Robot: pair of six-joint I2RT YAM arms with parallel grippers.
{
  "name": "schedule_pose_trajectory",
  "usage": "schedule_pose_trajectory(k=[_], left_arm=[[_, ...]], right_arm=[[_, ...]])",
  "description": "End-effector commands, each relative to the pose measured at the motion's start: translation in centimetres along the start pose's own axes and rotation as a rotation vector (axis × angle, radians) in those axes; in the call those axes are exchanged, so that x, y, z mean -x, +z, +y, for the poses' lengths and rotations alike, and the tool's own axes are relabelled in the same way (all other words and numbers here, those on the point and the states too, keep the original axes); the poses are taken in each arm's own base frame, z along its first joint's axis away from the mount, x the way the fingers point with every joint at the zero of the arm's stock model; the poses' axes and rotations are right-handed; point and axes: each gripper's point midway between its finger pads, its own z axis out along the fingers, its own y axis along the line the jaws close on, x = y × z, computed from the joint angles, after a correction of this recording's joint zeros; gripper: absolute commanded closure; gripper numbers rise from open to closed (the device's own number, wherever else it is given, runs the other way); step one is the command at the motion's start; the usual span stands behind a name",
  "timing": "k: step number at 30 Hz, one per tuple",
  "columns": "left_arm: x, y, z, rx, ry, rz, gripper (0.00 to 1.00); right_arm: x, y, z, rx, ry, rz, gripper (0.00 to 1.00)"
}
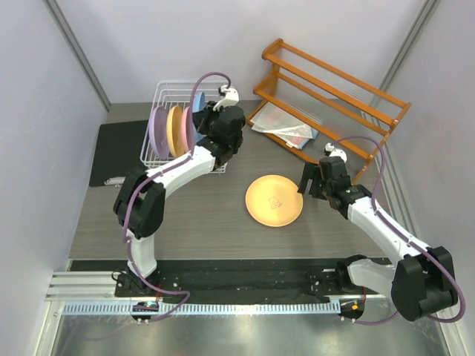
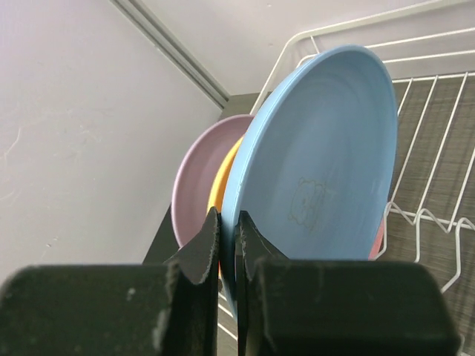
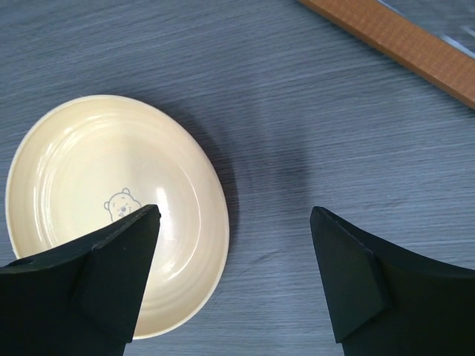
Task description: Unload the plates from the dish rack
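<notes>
We clamp the left gripper (image 2: 226, 222) on the rim of the blue plate (image 2: 319, 170), upright in the rack (image 1: 171, 93) at 10 o'clock, a hold fit for lifting it straight out. Our right gripper (image 3: 234, 213) gapes wide, empty; the yellow plate (image 3: 82, 170) lies flat at its 9 o'clock.

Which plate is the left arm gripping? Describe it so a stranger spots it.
Find the white wire dish rack at the table's far left. Standing upright in it, the light blue plate is pinched at its rim by the left end effector; no other plate there is blue.
</notes>
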Motion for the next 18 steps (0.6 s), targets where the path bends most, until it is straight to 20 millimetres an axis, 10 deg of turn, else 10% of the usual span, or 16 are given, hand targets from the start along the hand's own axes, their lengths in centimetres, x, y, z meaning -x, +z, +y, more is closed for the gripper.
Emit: schedule_pose_trajectory(k=[1, 9, 18], left_arm=[[5.9, -2.2, 5.3, -0.016, -0.254, -0.077, 1.0], [6.7, -6.0, 6.7, -0.218, -0.358, -0.058, 1.0], [0.8, -12.6, 0.2, -0.745, -0.525, 0.151, 1.0]], right_arm=[[3.2, -1.6, 1.1, 0.039, 0.026, -0.095, 0.12], [4.9, -2.8, 3.3, 0.139, 0.008, -0.118, 0.11], [8.0, -5.4, 9.6, 0.457, 0.034, -0.187, 0.13]])
